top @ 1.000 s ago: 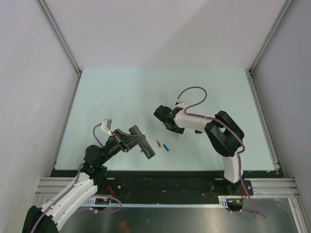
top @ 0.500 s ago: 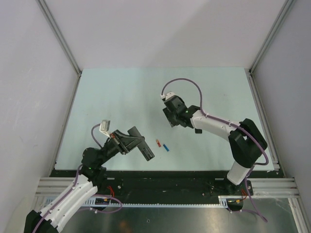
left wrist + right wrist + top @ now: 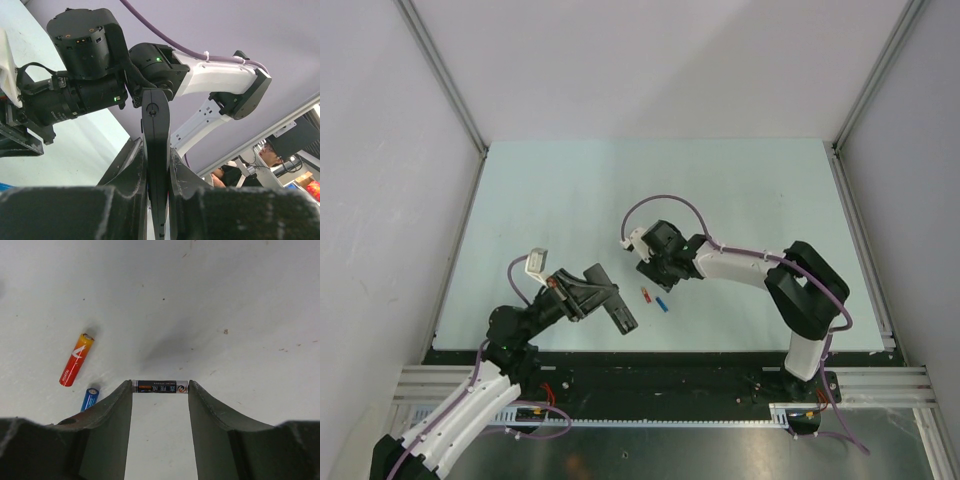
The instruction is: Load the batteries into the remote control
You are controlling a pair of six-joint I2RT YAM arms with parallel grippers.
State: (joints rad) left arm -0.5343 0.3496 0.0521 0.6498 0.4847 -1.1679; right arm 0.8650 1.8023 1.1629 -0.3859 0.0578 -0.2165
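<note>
My left gripper (image 3: 157, 175) is shut on the remote control (image 3: 156, 130), a slim black bar that sticks up between its jaws. From above, the remote (image 3: 622, 312) points toward the near right of the left gripper (image 3: 595, 290). My right gripper (image 3: 160, 386) is shut on a dark battery (image 3: 160, 386), pinched end to end between its fingertips above the table. A red-orange battery (image 3: 76, 360) and a blue battery (image 3: 89, 399) lie on the table to its left. In the top view, these two batteries (image 3: 645, 294) (image 3: 662, 303) lie just below the right gripper (image 3: 655, 268).
The pale green table (image 3: 760, 190) is bounded by metal rails, with grey walls on both sides. The right arm's wrist (image 3: 85, 65) hangs close in front of the held remote. The arm bases stand along the near edge.
The right arm has swung left and nearer, carrying the dark battery toward the loose batteries and the remote. The left arm has hardly moved.
</note>
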